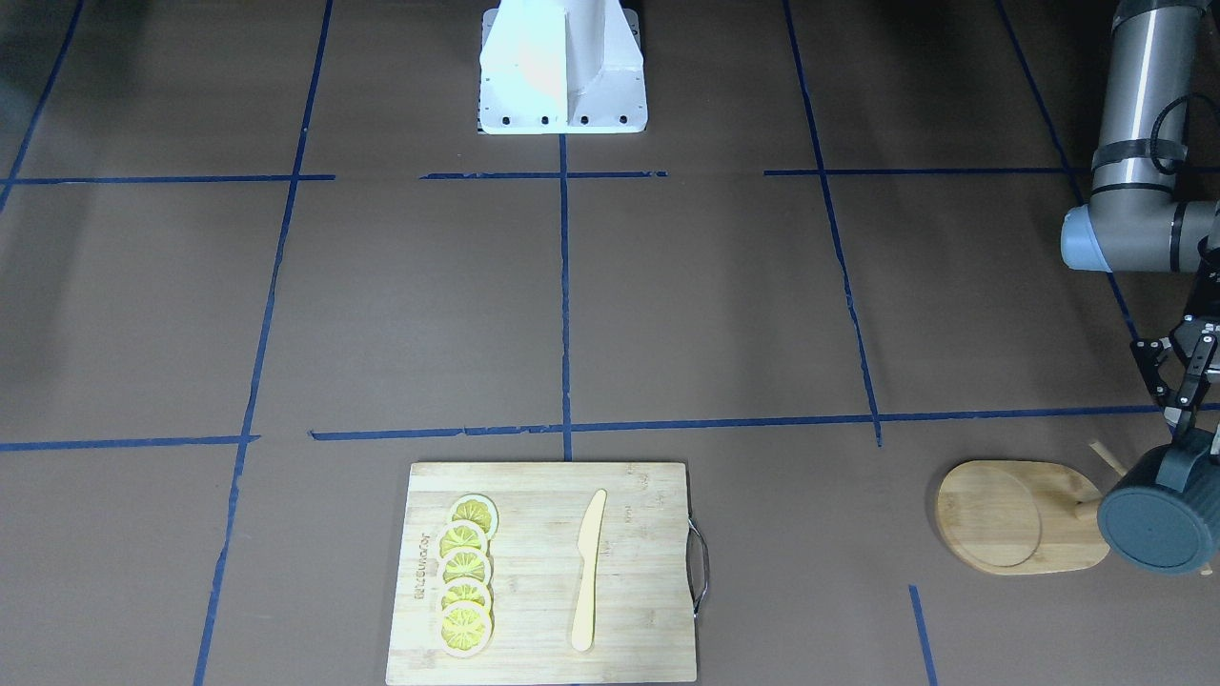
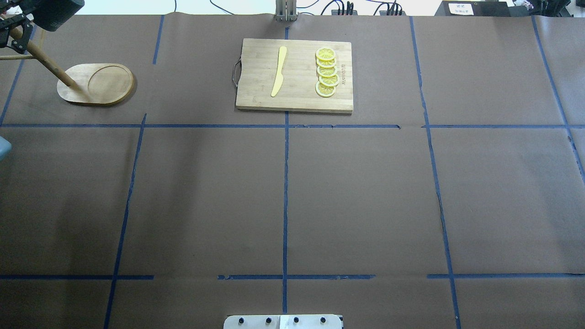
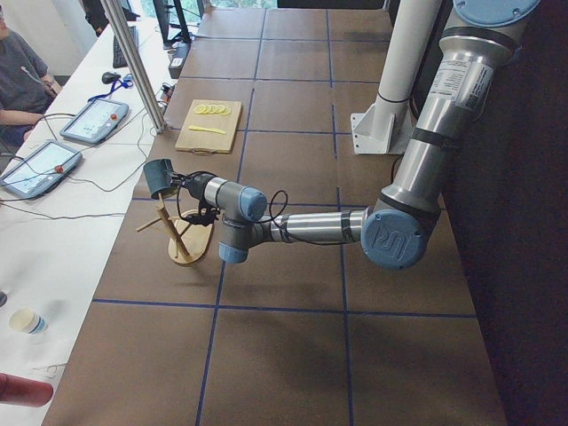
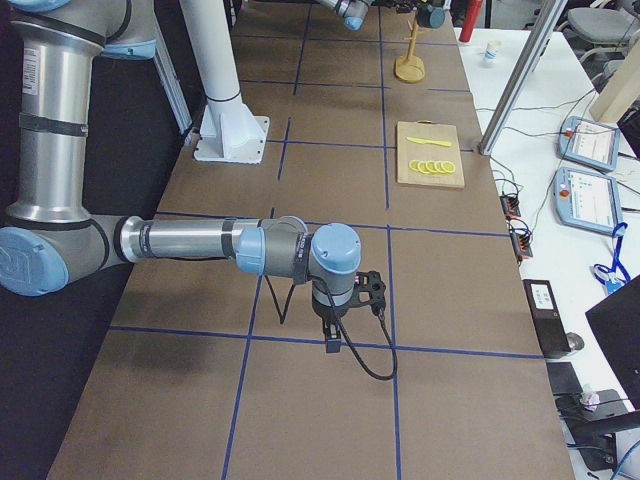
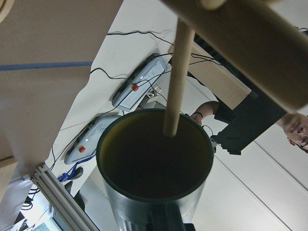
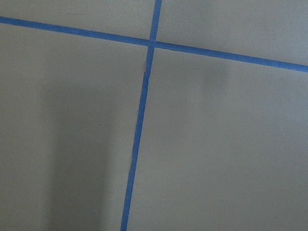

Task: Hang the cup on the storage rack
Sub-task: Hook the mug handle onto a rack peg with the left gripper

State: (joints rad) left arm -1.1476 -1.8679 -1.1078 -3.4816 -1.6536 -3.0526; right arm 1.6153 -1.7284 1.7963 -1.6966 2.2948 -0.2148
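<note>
The left gripper (image 1: pixel 1180 412) is pressed together on the handle of the cup (image 1: pixel 1156 522), pinching it from the side. The cup hangs just ahead of the gripper, lifted clear of the worktop (image 1: pixel 667 314) and tipped on its side, so its flat round base faces the front camera. In the side view the cup is level with the top of the rack (image 1: pixel 1010 519), right against the pole (image 2: pixel 43 59). The rack's oval base lies below the gripper and to one side of the cup.

From the left wrist camera the cup's open mouth, dark with a yellowish inside, fills the space just ahead of the gripper. One thin peg (image 5: pixel 175 82) reaches down from the pole, and its tip shows against the dark inside of the mouth. I cannot tell whether the tip is inside the cup or only in front of it.

The right gripper (image 4: pixel 335 335) hangs low over bare worktop, well apart from the cup and rack at the far end. Its camera sees only brown paper and crossing blue tape lines (image 6: pixel 144 96), so I cannot tell whether it is spread or closed.

A cutting board (image 1: pixel 543 572) lies well apart from the left gripper, carrying a row of lemon slices (image 1: pixel 467 572) and a pale knife (image 1: pixel 588 572)
</note>
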